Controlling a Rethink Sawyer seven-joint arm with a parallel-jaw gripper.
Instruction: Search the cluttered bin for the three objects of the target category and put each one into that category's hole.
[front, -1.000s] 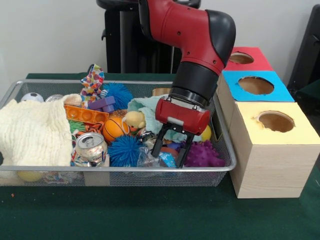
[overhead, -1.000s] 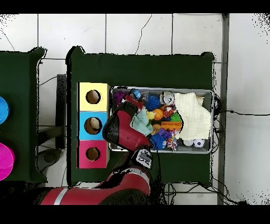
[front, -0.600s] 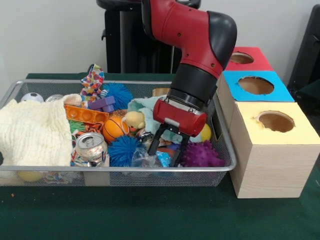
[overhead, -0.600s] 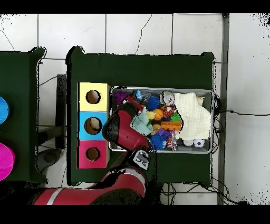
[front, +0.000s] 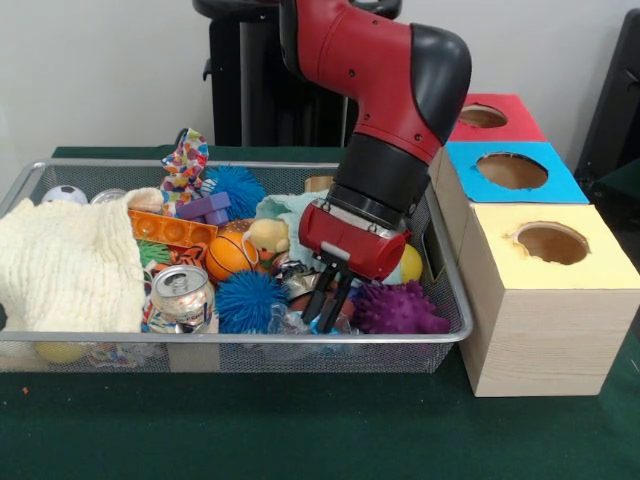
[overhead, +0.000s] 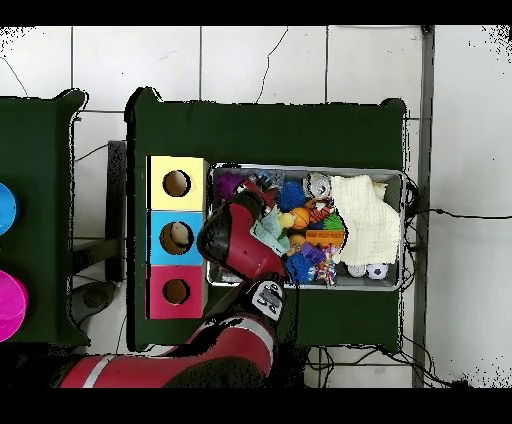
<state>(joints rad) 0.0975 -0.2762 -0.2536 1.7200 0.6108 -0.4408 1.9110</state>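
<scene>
Step in hand: a pick inside the wire bin (front: 440, 335); by my reading the gripper (front: 328, 305) is closing on something low in the clutter, near the bin's near wall and right of centre in the front view.
Gripper: fingers drawn narrow, almost together, tips down among the toys. They seem to pinch a crushed clear plastic bottle with a blue label (front: 290, 320), but I cannot tell whether it is truly held.
Target category: not stated, so which three objects count cannot be judged from this moment.
Neighbours of the gripper: purple spiky ball (front: 398, 308) just right of it; blue spiky ball (front: 247, 300) just left; yellow ball (front: 410, 265) behind its red housing; orange ball (front: 231, 258) and a small plush duck (front: 268, 239) farther left.
Rest of bin: drink can (front: 182, 292) upright near the near wall; cream knitted cloth (front: 65, 265) filling the left end.
Holes: three boxes right of the bin, touching in a row: yellow-topped box (front: 600, 265) nearest, blue-topped box (front: 555, 185) in the middle, red-topped box (front: 520, 120) farthest. From overhead, the blue box's hole shows something pale inside.
Next move calls for: a straight lift clear of the bin rim, a check that the grasp held, then a carry right to the matching hole.
Risk: the crushed bottle could slip, or drag neighbouring toys up.
</scene>
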